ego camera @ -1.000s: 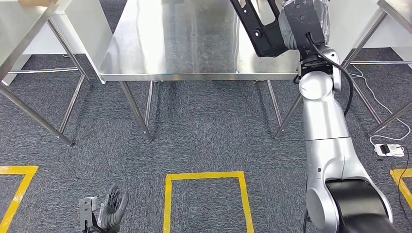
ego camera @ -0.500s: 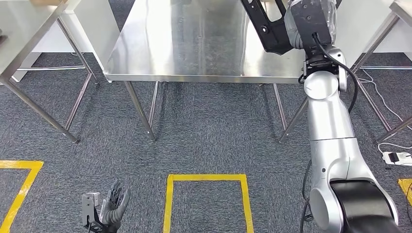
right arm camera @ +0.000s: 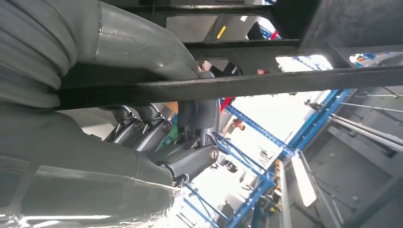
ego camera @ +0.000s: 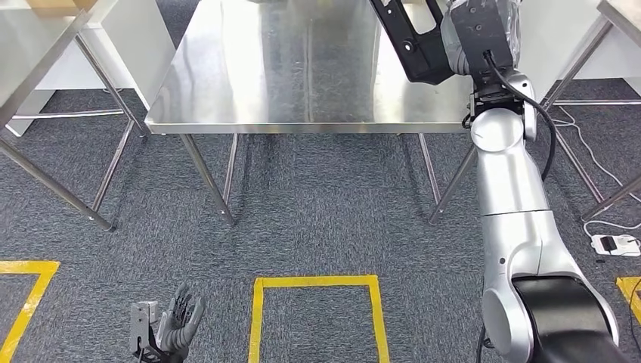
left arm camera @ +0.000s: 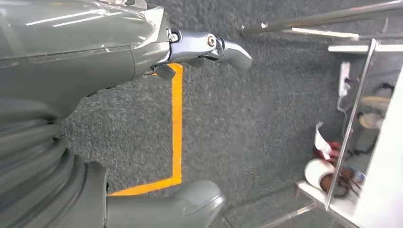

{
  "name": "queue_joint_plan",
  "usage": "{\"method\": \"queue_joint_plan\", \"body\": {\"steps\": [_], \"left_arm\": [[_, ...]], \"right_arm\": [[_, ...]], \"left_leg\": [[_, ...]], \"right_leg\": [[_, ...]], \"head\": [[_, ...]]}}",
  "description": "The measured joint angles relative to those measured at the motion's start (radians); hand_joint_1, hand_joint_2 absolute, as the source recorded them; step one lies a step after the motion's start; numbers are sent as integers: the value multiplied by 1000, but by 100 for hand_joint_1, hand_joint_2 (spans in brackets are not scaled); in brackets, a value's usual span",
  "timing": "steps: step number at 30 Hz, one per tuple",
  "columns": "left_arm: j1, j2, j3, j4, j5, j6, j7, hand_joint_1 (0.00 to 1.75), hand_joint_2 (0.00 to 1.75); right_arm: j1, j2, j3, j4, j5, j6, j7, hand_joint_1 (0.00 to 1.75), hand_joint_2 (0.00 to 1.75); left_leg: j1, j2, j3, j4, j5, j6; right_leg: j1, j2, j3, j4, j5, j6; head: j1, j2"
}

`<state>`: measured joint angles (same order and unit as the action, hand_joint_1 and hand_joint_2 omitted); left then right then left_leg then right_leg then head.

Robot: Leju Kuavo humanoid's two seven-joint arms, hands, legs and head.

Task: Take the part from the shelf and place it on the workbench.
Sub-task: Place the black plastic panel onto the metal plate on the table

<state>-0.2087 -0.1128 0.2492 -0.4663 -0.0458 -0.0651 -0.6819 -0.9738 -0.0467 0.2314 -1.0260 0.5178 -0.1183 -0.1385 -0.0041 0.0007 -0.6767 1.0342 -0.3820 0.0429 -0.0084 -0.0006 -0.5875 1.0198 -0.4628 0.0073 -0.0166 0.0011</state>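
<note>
Right hand (right arm camera: 157, 142) grips a black frame part (ego camera: 412, 41), fingers wrapped round its bar, held up over the steel counter (ego camera: 302, 76) near its right edge. Left hand (ego camera: 170, 329) hangs low above grey carpet, fingers apart, holding nothing. Yellow tape square (ego camera: 316, 283) marks the floor.

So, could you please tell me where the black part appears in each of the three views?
Head view: the black part is at the top right, over the workbench.
Left wrist view: not in it.
Right wrist view: its black bar crosses the picture.
Shared landmark: the right hand that grips it.
</note>
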Motion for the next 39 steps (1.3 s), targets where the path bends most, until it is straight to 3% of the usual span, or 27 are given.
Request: {"method": "queue_joint_plan", "body": {"steps": [3,5,7,9,10,11,13,14,15,17,20,23,25,26,28,30,32,35,36,39], "left_arm": [[-4,2,-8,3,3,3,-1,0,175],[-8,2,-13,5,6,3,-2,0,175],[-13,2,-17,7,10,3,-3,0,175],[-14,0,-22,10,14,3,-3,0,175],[-13,-1,-25,12,16,3,-3,0,175],[-13,-1,-27,14,18,3,-3,0,175],[-14,0,-31,16,20,3,-3,0,175],[-14,0,-32,17,21,3,-3,0,175],[-14,0,-33,17,21,3,-4,0,175],[-14,0,-36,19,22,4,-4,0,175],[-17,3,-43,21,22,6,-4,0,175],[-18,4,-48,24,22,6,-2,0,175],[-18,4,-51,27,23,7,2,0,175],[-19,5,-53,27,23,8,5,0,175],[-25,6,-58,28,24,9,10,0,175],[-33,7,-60,28,26,10,15,0,175],[-38,7,-63,29,29,10,19,0,175],[-42,8,-70,32,33,8,22,0,175],[-45,8,-72,32,33,7,22,0,175],[-50,7,-77,35,34,6,24,0,175]], "right_arm": [[0,-4,0,1,-1,-4,-2,175,175],[1,-9,0,0,-1,-5,-3,175,175],[1,-15,0,0,-1,-6,-4,175,175],[8,-21,0,0,0,-6,-3,175,175],[11,-23,0,0,1,-6,-3,175,175],[13,-25,0,0,1,-7,-3,175,175],[12,-28,0,0,3,-7,-3,175,175],[11,-30,0,0,3,-7,-3,175,175],[10,-31,0,0,4,-8,-2,175,175],[9,-34,0,0,7,-8,2,175,175],[4,-36,0,0,17,-8,8,175,175],[1,-36,0,2,23,-8,16,175,175],[0,-36,0,6,30,-8,21,175,175],[-1,-36,0,7,34,-8,24,175,175],[-10,-36,0,9,39,-8,29,175,175],[-24,-37,0,11,41,-8,34,175,175],[-36,-37,0,16,43,-8,38,175,175],[-45,-42,-1,21,53,-8,42,175,175],[-49,-45,-1,23,55,-8,43,175,175],[-58,-55,-1,30,58,-8,46,175,175]], "left_leg": [[-3,-2,19,-22,-8,6],[3,-3,39,-44,-6,10],[7,-6,50,-52,-7,15],[7,-10,53,-51,-13,16],[9,-13,55,-48,-17,13],[11,-15,58,-44,-22,10],[13,-19,61,-28,-39,-3],[13,-21,60,-19,-48,-10],[12,-22,59,-13,-54,-17],[11,-23,57,-12,-58,-25],[15,-15,39,29,-85,-39],[18,-7,-54,206,-153,-49],[18,-6,-104,270,-153,-48],[17,-6,-103,249,-126,-44],[15,-5,-54,121,-48,-30],[9,-4,-2,14,-10,-16],[2,-4,14,-9,-17,-10],[4,-5,33,-29,-16,2],[6,-5,41,-37,-14,6],[7,-8,50,-42,-17,15]], "right_leg": [[1,-3,2,-3,-7,13],[3,-3,-16,40,-28,17],[0,0,-84,160,-65,17],[-6,0,-155,260,-82,26],[-10,0,-168,262,-69,36],[-15,0,-161,225,-40,48],[-23,0,-108,89,32,70],[-24,1,-85,38,54,71],[-23,2,-71,10,64,65],[-18,4,-68,7,60,45],[-25,4,-58,5,54,21],[-24,4,-46,4,46,6],[-20,4,-39,4,41,0],[-18,4,-36,4,39,-1],[-15,5,-27,4,33,0],[-10,5,-24,2,27,5],[-8,5,-24,-1,24,15],[-7,3,-25,10,13,29],[-6,2,-42,44,0,29],[-7,2,-139,215,-55,22]], "head": [[-1,0],[0,0],[4,0],[6,0],[6,0],[7,0],[9,0],[10,0],[11,0],[11,0],[6,0],[0,0],[0,0],[0,0],[-1,0],[0,0],[1,0],[1,0],[3,0],[7,0]]}}
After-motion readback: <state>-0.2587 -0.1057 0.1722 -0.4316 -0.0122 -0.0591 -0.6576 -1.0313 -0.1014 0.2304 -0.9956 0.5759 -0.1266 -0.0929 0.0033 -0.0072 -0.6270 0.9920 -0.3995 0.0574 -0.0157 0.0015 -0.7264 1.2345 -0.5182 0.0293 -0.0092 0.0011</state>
